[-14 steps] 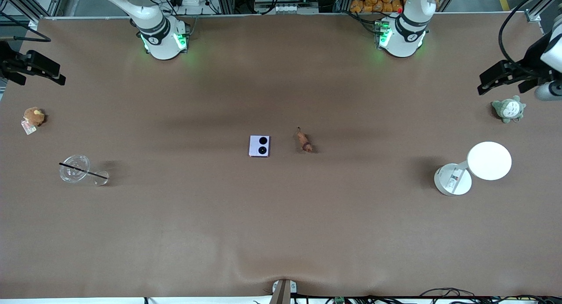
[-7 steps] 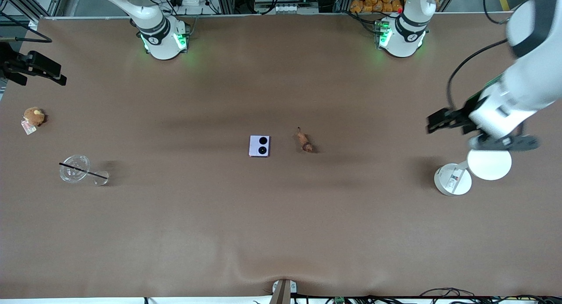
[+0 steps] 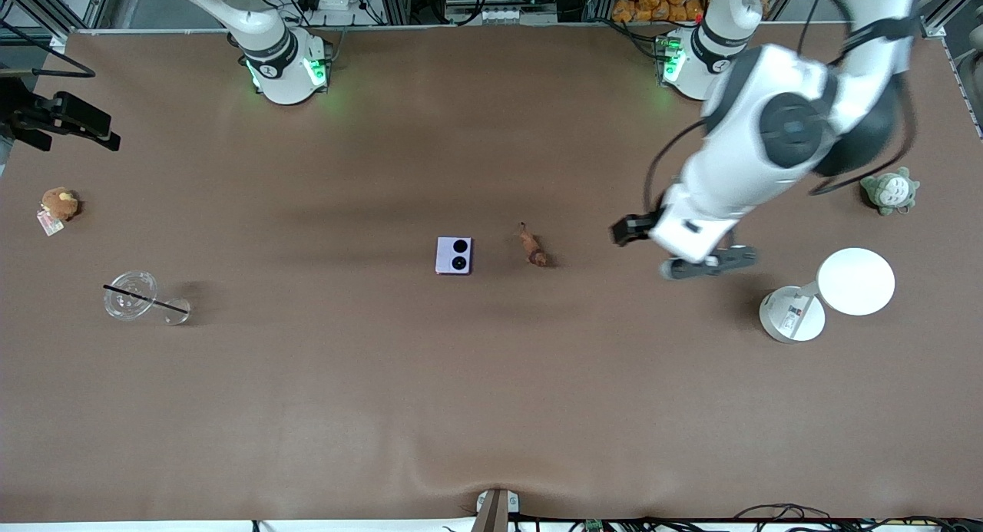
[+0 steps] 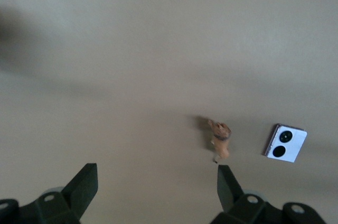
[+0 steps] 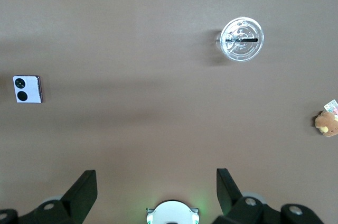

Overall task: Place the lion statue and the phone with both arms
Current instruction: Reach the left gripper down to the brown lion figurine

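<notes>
The lion statue (image 3: 532, 247), a tiny reddish-brown figurine, lies on the brown table near its middle. The lilac-pink phone (image 3: 453, 255) lies flat beside it, toward the right arm's end, with its two black lenses up. My left gripper (image 3: 627, 230) is open and empty, in the air over bare table beside the lion statue, toward the left arm's end. The left wrist view shows the lion statue (image 4: 221, 139) and the phone (image 4: 285, 144) past my open left gripper (image 4: 157, 184). My right gripper (image 3: 67, 120) waits, open and empty, high over the right arm's end of the table. The right wrist view shows the phone (image 5: 27, 89).
A clear plastic cup with a black straw (image 3: 143, 299) stands upright near the right arm's end, and a round brown plush with a tag (image 3: 58, 205) lies there too. A grey-green plush (image 3: 889, 191) and a white round stand (image 3: 834, 291) are at the left arm's end.
My left arm has swung in from the left arm's end of the table toward the middle, and its gripper now hangs close to the lion statue. The right arm, the phone and the statue have not moved.
</notes>
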`<state>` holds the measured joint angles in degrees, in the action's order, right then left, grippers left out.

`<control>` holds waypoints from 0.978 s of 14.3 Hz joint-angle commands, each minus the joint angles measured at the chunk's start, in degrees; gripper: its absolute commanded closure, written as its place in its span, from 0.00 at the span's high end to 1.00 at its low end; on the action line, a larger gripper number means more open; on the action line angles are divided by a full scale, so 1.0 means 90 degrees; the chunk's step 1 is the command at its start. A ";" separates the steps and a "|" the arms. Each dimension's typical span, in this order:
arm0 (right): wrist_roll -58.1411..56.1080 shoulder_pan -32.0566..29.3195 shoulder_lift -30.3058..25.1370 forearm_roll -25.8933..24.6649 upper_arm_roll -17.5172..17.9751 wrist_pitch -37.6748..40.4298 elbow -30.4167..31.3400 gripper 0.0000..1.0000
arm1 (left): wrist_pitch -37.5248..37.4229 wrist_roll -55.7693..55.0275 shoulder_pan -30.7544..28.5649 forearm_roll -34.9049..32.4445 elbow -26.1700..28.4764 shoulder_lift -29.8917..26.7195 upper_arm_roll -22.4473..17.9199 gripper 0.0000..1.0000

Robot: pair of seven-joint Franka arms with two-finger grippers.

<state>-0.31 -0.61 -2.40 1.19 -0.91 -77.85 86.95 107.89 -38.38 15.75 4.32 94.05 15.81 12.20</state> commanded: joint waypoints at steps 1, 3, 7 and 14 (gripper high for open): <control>-0.0053 -0.0011 -0.0007 -0.0035 0.0043 -0.0061 0.0065 1.00 | 0.0462 -0.0810 0.0445 -0.0001 0.0185 0.0253 -0.0038 1.00; -0.0053 -0.0001 0.0003 -0.0025 0.0043 -0.0061 0.0094 1.00 | 0.0813 -0.1543 0.0826 -0.0040 0.0185 0.0576 -0.0057 1.00; -0.0053 0.0019 -0.0007 -0.0015 0.0043 -0.0090 0.0114 1.00 | 0.1350 -0.2969 0.1432 -0.0899 0.0185 0.1279 -0.0047 1.00; -0.0053 0.0087 0.0061 0.0005 0.0052 -0.0159 0.0221 1.00 | 0.2454 -0.3723 0.1794 -0.1056 0.0566 0.1894 -0.0047 0.96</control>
<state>-0.42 -0.29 -2.29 1.23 -0.54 -78.54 88.39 126.65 -69.04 31.03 -3.85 98.07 31.82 12.16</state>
